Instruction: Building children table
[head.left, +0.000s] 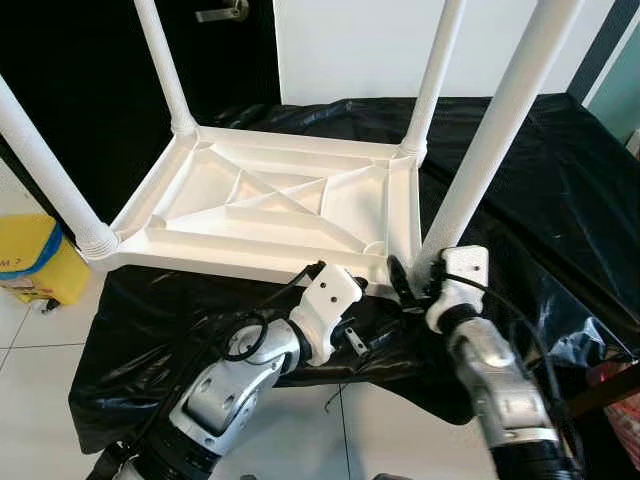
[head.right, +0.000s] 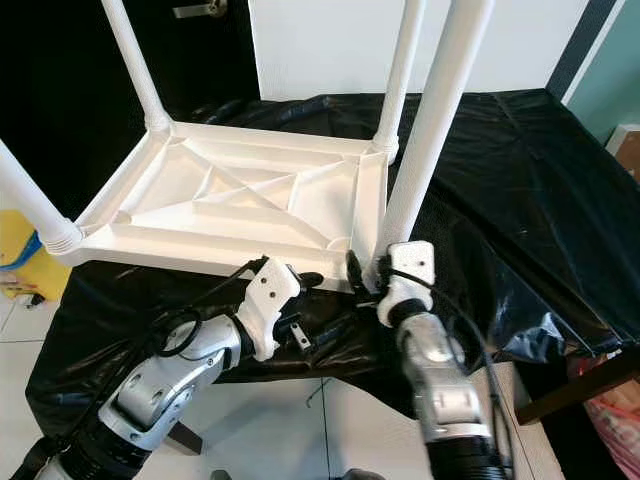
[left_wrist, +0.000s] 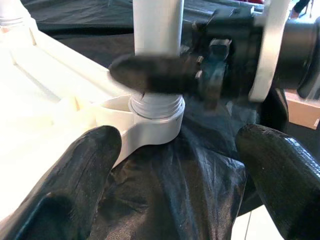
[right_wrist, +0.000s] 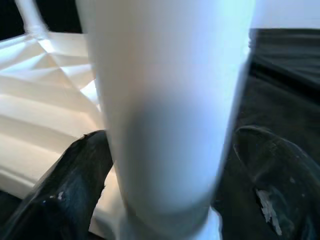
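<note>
A white plastic children's table (head.left: 270, 210) lies upside down on a black sheet, with all its legs pointing up. My right gripper (right_wrist: 165, 185) is open around the near right leg (head.left: 490, 150) just above its threaded base, one black finger on each side. That leg stands in the corner socket (left_wrist: 155, 125). My left gripper (left_wrist: 175, 185) is open and low beside the same corner, its fingers (left_wrist: 75, 190) spread wide with nothing between them. In the left wrist view, a right gripper finger (left_wrist: 150, 72) crosses the front of the leg.
The black sheet (head.left: 540, 180) covers a low surface whose front edge is just before me. A yellow container (head.left: 35, 260) sits on the white tile floor at left. A dark door with a handle (head.left: 222, 12) stands behind. A brown box (head.right: 625, 145) is at right.
</note>
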